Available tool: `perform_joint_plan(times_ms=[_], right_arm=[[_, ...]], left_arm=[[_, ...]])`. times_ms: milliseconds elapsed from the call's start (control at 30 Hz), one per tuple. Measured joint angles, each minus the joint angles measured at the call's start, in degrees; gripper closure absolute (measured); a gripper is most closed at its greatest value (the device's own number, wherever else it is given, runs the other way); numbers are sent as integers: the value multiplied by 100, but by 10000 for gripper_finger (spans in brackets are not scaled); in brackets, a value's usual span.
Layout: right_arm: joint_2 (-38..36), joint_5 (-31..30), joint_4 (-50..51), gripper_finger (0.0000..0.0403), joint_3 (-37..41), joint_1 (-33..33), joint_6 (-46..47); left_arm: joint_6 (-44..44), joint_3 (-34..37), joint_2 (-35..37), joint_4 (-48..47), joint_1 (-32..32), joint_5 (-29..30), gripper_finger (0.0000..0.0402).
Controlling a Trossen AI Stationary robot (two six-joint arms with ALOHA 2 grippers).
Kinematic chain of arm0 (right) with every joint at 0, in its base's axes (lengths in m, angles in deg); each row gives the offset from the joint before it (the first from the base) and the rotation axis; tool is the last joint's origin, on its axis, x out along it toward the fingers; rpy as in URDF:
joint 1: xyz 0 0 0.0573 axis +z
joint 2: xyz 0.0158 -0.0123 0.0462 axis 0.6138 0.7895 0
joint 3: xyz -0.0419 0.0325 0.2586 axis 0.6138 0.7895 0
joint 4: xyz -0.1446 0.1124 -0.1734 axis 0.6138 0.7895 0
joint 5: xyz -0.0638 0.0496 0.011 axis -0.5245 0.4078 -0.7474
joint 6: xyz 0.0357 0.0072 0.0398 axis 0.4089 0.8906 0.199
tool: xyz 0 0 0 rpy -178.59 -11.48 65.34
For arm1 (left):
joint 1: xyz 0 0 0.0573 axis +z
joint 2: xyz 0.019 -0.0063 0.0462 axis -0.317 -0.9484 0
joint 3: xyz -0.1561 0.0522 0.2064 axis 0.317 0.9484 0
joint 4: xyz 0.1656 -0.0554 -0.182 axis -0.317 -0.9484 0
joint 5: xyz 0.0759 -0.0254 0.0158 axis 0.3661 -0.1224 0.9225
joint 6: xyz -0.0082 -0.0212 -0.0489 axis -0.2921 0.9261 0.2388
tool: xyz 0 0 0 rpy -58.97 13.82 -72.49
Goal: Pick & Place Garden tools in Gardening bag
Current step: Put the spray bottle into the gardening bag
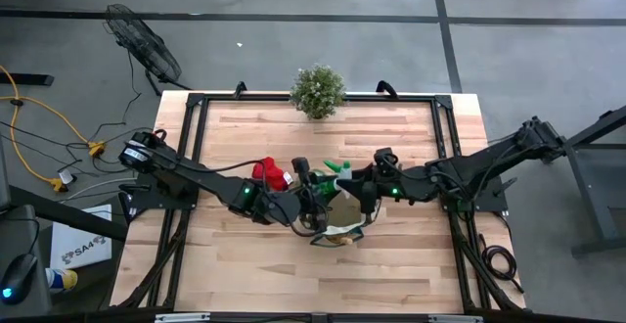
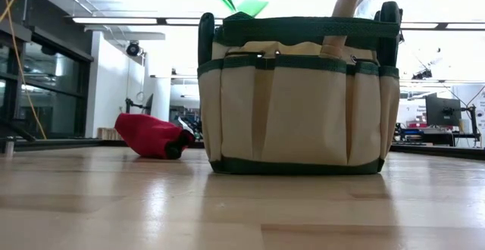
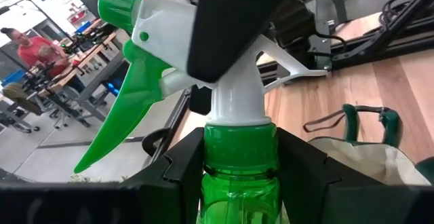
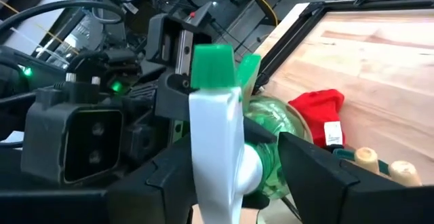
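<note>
Two arms of dark, near-black jointed links, the left arm [image 1: 196, 176] and right arm [image 1: 469, 171] each carrying a small green indicator light near the wrist and thin black cables looped along the links. Left gripper [image 3: 237, 176]: matte black angular fingers [image 3: 176, 176] with bevelled, faceted edges. In the right wrist view the left arm's wrist [image 4: 74, 139] shows as a boxy black housing with a square recessed window, small silver screws, green lights and a black cable arching above it.
</note>
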State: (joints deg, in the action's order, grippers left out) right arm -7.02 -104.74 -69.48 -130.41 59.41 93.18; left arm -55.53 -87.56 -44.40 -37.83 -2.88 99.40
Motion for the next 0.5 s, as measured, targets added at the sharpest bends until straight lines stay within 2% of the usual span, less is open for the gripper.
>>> perform_joint_plan(times_ms=[167, 500], right_arm=[[0, 0, 4, 226, 0, -22, -12], [10, 63, 129, 330, 0, -21, -34]], left_arm=[[24, 0, 0, -47, 0, -64, 260], [308, 0, 0, -319, 7, -120, 260]])
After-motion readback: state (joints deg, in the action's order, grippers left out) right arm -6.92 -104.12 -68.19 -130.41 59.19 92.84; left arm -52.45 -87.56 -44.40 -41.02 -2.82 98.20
